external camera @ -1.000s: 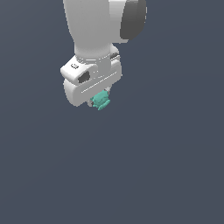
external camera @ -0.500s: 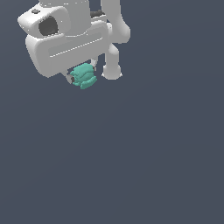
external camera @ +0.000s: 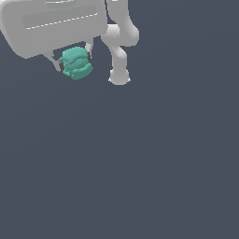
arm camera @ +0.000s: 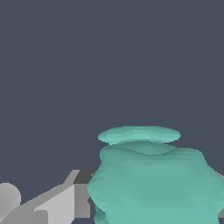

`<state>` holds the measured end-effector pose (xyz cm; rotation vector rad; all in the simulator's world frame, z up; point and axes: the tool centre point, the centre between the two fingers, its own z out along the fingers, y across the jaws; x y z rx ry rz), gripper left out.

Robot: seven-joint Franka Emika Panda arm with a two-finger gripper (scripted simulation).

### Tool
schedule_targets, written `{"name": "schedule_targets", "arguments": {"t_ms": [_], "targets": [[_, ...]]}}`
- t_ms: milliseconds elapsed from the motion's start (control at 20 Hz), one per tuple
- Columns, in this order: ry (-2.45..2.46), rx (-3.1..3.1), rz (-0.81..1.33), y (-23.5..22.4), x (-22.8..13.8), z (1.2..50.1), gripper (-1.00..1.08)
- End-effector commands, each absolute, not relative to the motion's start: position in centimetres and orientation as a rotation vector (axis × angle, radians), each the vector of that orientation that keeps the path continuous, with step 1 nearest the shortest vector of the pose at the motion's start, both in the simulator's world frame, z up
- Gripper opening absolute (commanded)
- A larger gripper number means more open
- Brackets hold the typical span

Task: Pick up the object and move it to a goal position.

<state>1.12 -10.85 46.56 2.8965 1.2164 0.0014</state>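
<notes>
The object is a small teal-green lumpy blob with ridges, held between the two fingers of my gripper under the white hand at the upper part of the exterior view's left. The gripper is shut on it, a dark pad pressing each side. In the wrist view the object fills much of the picture, with one grey finger showing beside it. The other finger is mostly hidden behind the blob.
White arm links hang just beside the hand toward the exterior view's right. Everything else is plain dark grey background with no other objects in view.
The hand with the blob has risen and come toward the camera, shifting to the exterior view's upper left and looking much larger. The grip on the blob has stayed the same.
</notes>
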Motion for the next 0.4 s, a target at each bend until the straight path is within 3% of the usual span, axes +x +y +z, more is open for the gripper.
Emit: {"name": "schedule_targets", "arguments": {"t_ms": [0,350], "targets": [[1.217,2.897,0.0,-11.1,1.18,47.2,-1.0],[1.216,2.897,0.0,-11.37,1.27,47.81,-1.0]]}}
